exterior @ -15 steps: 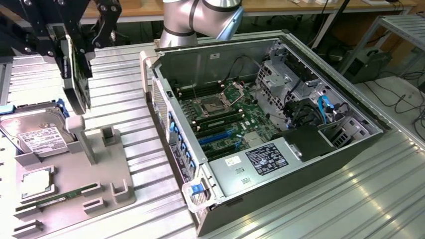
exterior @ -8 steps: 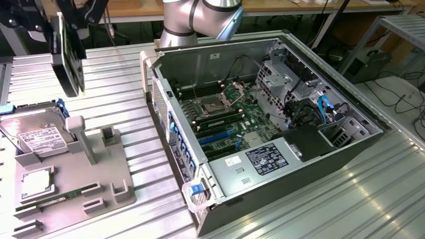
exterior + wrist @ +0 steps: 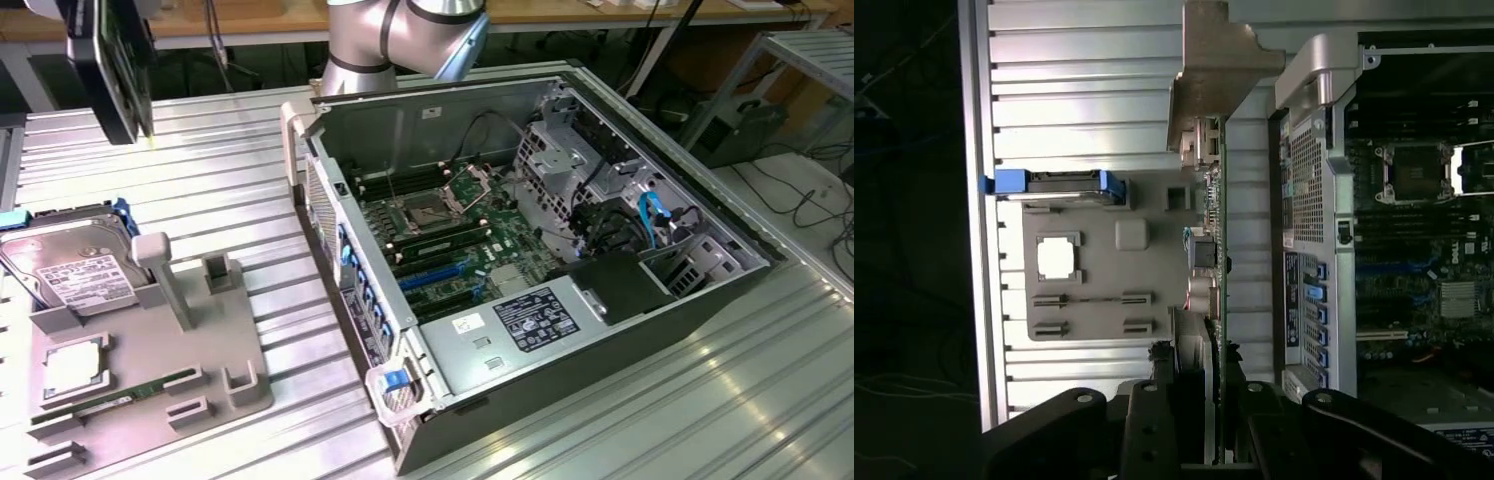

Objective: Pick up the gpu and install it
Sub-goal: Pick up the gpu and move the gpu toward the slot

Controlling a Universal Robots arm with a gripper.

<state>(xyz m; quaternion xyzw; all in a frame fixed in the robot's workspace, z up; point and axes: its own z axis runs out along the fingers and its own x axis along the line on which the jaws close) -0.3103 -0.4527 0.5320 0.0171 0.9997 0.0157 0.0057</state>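
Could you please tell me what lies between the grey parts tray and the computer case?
Only bare ribbed table, as the exterior view shows; the tray and case stand apart.

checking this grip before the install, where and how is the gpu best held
Pinch the gpu across its two flat faces, at the end away from the silver bracket, coming in along its length. It is thin and flat, so the faces give the fingers the widest purchase; that is how the gripper holds it.

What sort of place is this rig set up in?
Probably a robotics lab or workshop: an open PC tower on a slatted metal table, a grey parts fixture, cabled benches behind.
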